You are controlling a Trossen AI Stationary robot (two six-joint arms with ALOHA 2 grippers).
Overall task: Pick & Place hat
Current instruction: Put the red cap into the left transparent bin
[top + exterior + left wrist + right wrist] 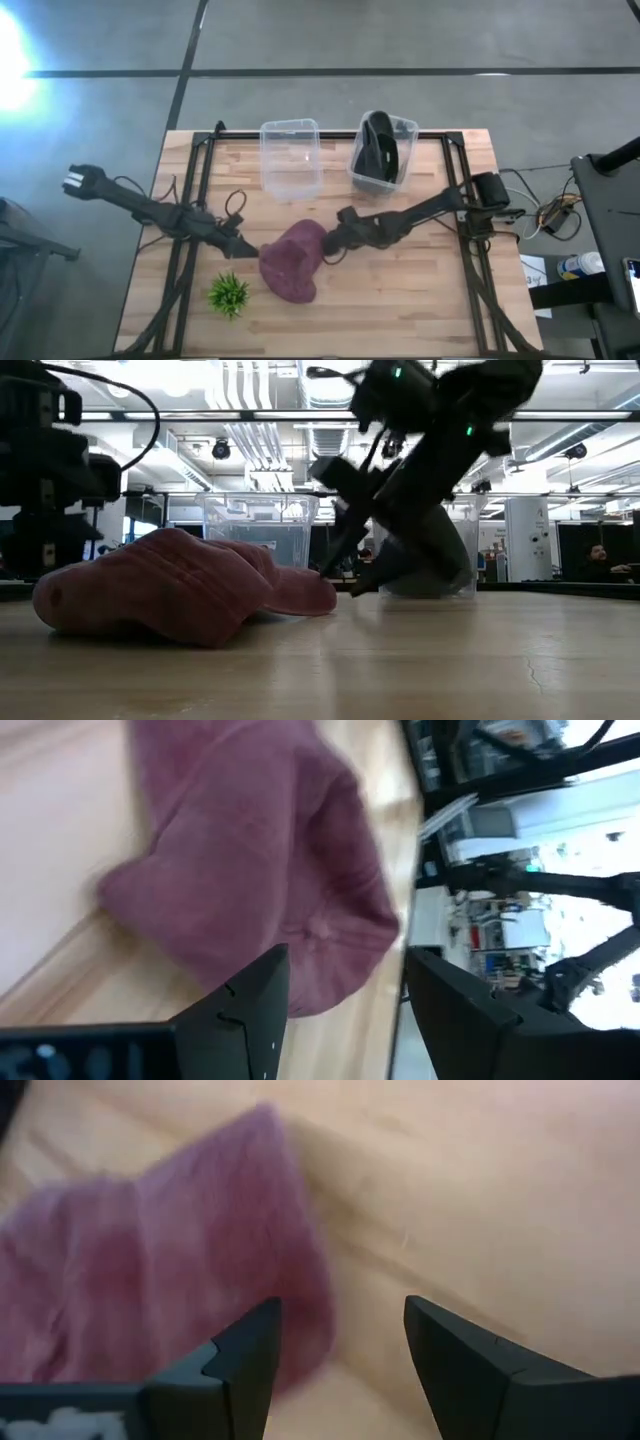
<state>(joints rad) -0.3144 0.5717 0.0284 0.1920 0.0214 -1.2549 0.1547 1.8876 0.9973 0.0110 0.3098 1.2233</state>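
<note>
A maroon knit hat (291, 260) lies slumped flat on the wooden table, near its middle; it also shows in the low view (180, 595). My left gripper (249, 249) is low at the hat's left edge, open, and the hat's (260, 870) rounded end reaches into the gap between its fingers (345, 1010). My right gripper (327, 252) is low at the hat's right edge, also open. In its wrist view the hat's (150, 1270) edge lies beside one finger, reaching partway into the gap, and bare table fills the rest (342, 1355). My left gripper stands open around the hat's rounded end (330, 970), coming level from the table's left; I cannot tell whether a finger touches the cloth. My right gripper slants down from the right beside the hat's edge (300, 1310); whether it touches cannot be told.
Two clear plastic bins stand at the far edge: an empty one (290, 158) and one holding a dark object (383, 150). A small green plant (229, 294) sits left of the hat, toward the near edge. Black frame rails (196, 190) run along both table sides.
</note>
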